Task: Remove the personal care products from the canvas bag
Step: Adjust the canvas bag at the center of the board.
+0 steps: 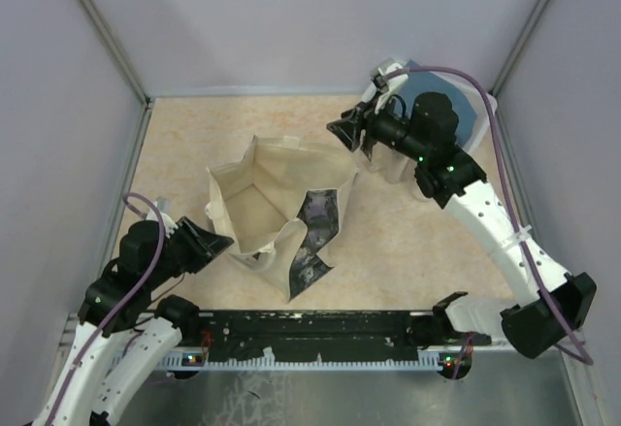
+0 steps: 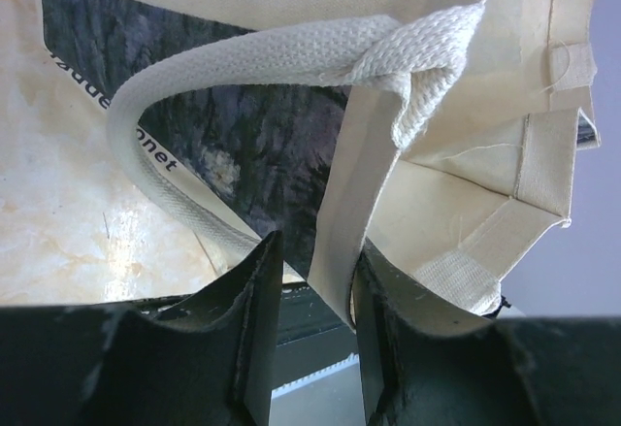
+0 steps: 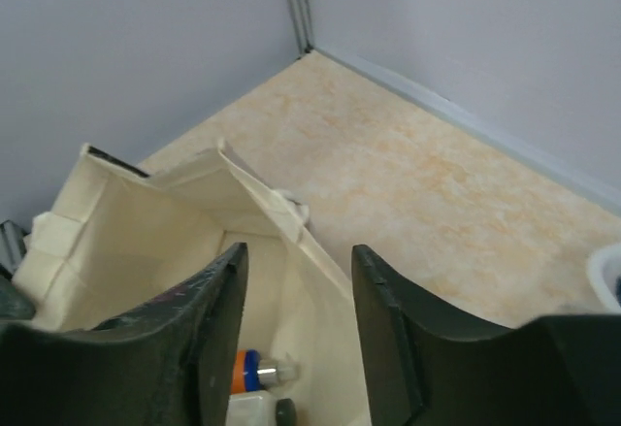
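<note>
Left gripper (image 2: 315,256), nearest the lens: black fingers part open around a folded cream rim strip of the canvas bag (image 1: 277,203), at the bag's lower left corner in the overhead view. Bag: soft cream cloth, mouth open, standing mid-frame on the beige marbled table (image 1: 184,135). It has a dark printed panel (image 1: 315,222) on its lower right side and a woven webbing handle (image 2: 243,57) looped across that panel. Contents, at the bag's bottom in the right wrist view: blue-and-orange bottle (image 3: 254,370), white bottle (image 3: 247,409), dark cap (image 3: 284,409). Right gripper (image 3: 299,256), at the bag's upper right corner: fingers in the air above the bag, clear of the rim. Upper right: white basket (image 1: 488,106) holding a blue cloth (image 1: 451,91), partly hidden by the right arm.
</note>
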